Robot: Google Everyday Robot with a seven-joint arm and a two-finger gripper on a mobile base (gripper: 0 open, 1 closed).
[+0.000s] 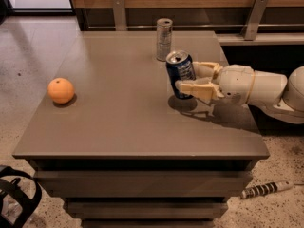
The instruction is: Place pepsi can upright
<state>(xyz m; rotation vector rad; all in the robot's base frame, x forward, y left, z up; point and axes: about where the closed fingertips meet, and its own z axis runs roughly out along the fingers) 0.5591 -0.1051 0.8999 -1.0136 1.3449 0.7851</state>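
Observation:
The pepsi can [180, 73], dark blue with a silver top, is held a little above the grey table [118, 113], tilted slightly left with its open end up. My gripper [189, 78] reaches in from the right, its cream fingers [194, 88] closed on either side of the can's lower half. The can's shadow lies on the table just below it.
A taller, slim silver can [164, 39] stands upright just behind the pepsi can near the table's back edge. An orange [61, 90] sits at the left of the table. A wooden wall with metal brackets runs behind the table.

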